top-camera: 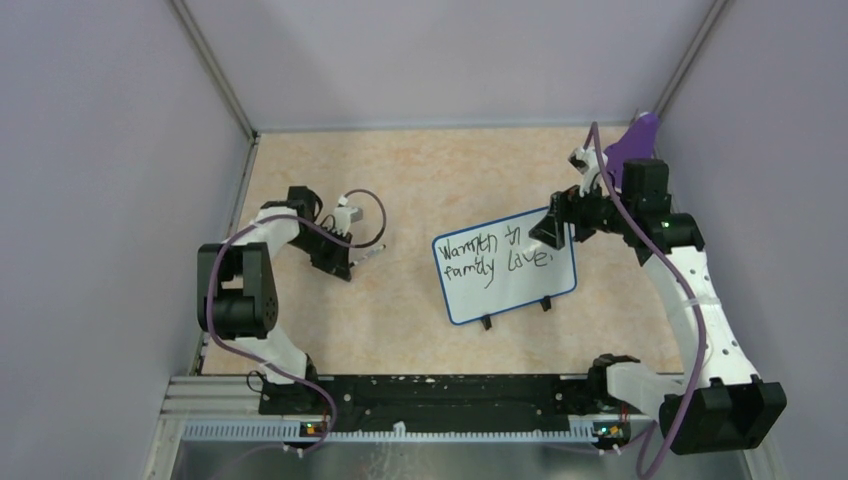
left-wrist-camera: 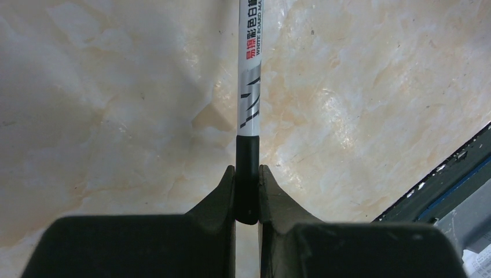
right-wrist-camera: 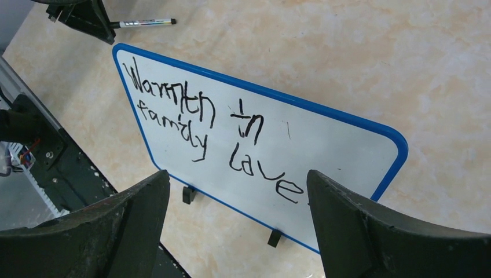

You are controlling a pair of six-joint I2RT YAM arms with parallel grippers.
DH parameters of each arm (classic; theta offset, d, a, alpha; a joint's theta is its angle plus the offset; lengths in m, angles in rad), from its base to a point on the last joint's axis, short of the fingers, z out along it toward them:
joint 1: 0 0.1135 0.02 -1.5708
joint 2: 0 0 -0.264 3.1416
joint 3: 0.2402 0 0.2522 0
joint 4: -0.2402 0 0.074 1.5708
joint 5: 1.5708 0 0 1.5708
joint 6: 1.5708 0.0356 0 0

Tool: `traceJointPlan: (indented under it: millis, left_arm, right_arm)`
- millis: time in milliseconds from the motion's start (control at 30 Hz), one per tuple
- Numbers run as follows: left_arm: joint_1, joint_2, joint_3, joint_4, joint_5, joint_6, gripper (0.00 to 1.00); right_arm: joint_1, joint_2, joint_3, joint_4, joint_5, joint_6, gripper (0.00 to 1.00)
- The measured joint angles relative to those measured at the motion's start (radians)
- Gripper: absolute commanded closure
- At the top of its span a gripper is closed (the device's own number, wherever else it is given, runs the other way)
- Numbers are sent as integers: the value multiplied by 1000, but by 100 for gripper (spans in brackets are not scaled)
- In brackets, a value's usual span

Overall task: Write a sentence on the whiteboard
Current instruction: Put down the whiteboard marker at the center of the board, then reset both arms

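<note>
Top external, whiteboard (top-camera: 520, 292) bearing sentence (top-camera: 490, 256), left hand (top-camera: 348, 264) clamping marker (top-camera: 369, 256)

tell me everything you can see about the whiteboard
The whiteboard is a small white rectangle with a thin blue rim and rounded corners, glossy like plastic. Two black feet stick out of its near edge. It seems to lie flat on the marbled table, turned slightly askew. The sentence, two lines of black marker, reads roughly "Warmth in family love". The open right gripper hangs over its far right corner; contact cannot be told.
</note>
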Motion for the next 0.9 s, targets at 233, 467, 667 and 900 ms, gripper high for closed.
traceJointPlan:
  millis: [233,467,667,900]
  left_arm:
    - [0,34,-23,19,-2,13,74]
    - [0,41,-48,16,-18,24,58]
    - [0,40,-48,3,7,24,46]
    - [-1,26,-19,-32,32,26,2]
  right_arm:
    - [-2,-3,0,-2,10,-13,15]
    - [-2,-3,0,-2,10,-16,15]
    - [-2,-3,0,-11,11,-24,15]
    - [-19,-3,0,-25,9,-31,14]
